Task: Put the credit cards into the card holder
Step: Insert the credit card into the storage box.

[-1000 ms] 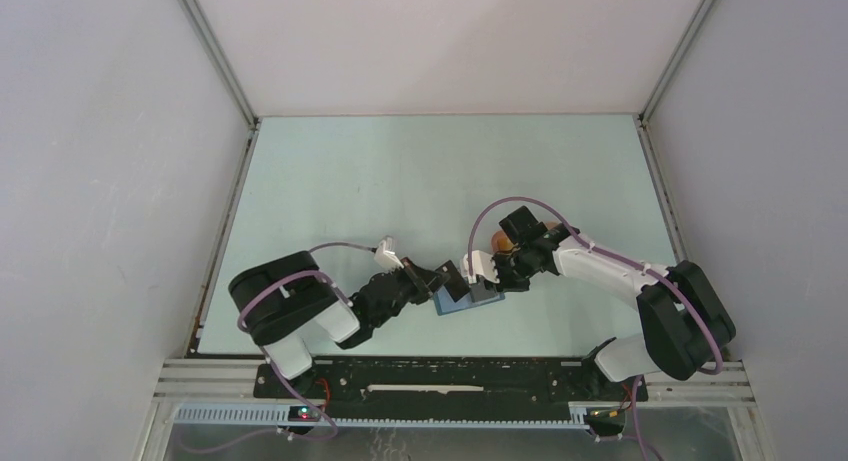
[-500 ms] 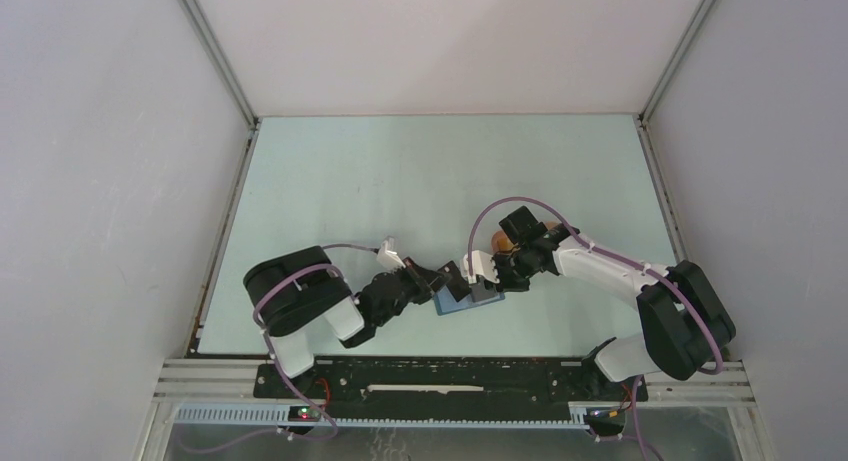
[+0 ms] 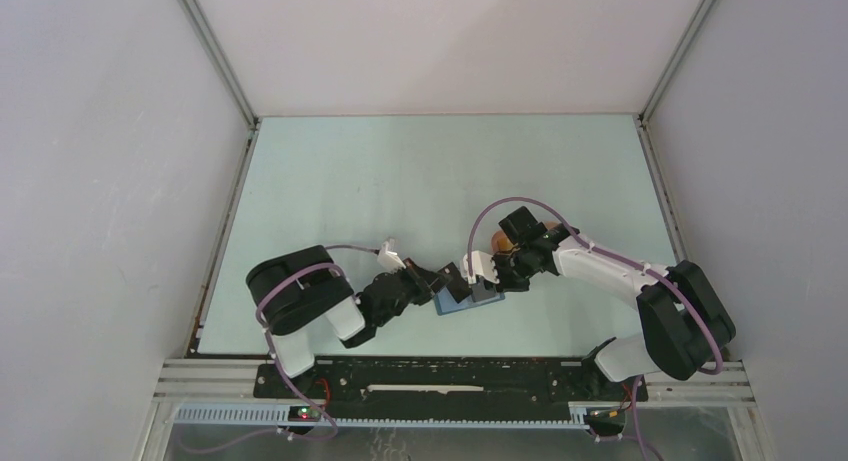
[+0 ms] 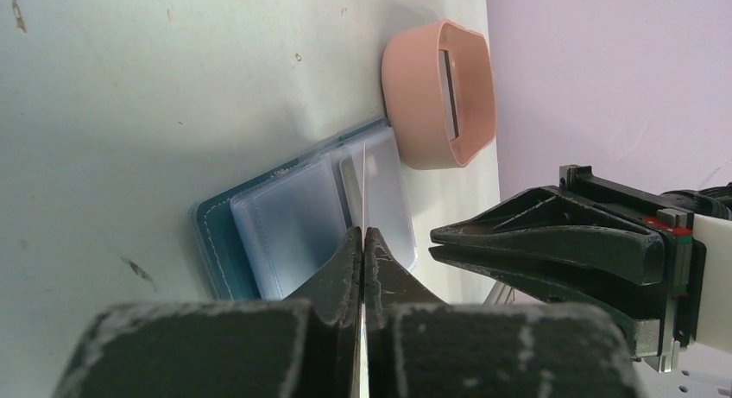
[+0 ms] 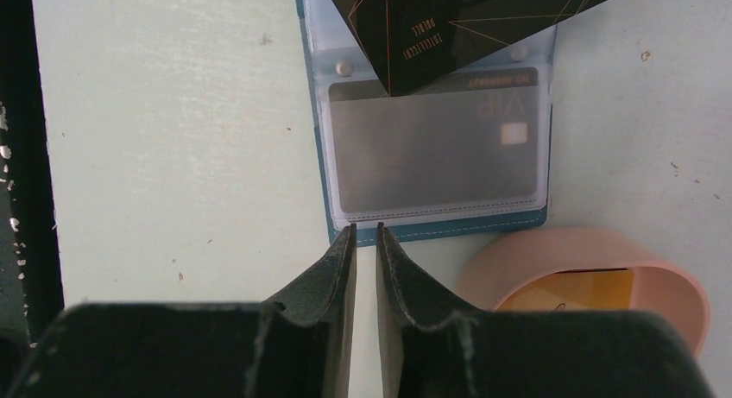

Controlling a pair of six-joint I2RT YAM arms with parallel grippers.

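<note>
**Top external view.**
- Tabletop (image 3: 400,181): pale green, walled on three sides.
- Card holder (image 3: 460,304): dark blue, lying open and flat near the front middle, where both arms meet over it.
- Left pincer (image 3: 440,280): reaches in from the left, at the holder's left end.
- Right pincer (image 3: 484,289): reaches in from the right, over the holder's right part.
- Tray (image 3: 503,243): peach-pink, just beyond the holder and largely hidden by the right arm.

**Right wrist view.**
- Right pincer: fingers a narrow slit apart with nothing between them, tips just off the holder's blue edge.
- Grey card (image 5: 432,148): seated flat inside a clear sleeve of the holder.
- Black card (image 5: 466,18): gold line pattern, tilted, one corner overlapping the sleeve's snap end.
- Orange-yellow card (image 5: 570,290): inside the tray, which sits just beside the holder.

**Left wrist view.**
- Left pincer: fingers pressed together on the black card, seen edge-on as a thin line above the holder's sleeves.
- Right pincer: alongside on the right, nearly closed and holding nothing.
- Tray: touching or just beside the holder's far end; which of the two cannot be told.
</note>
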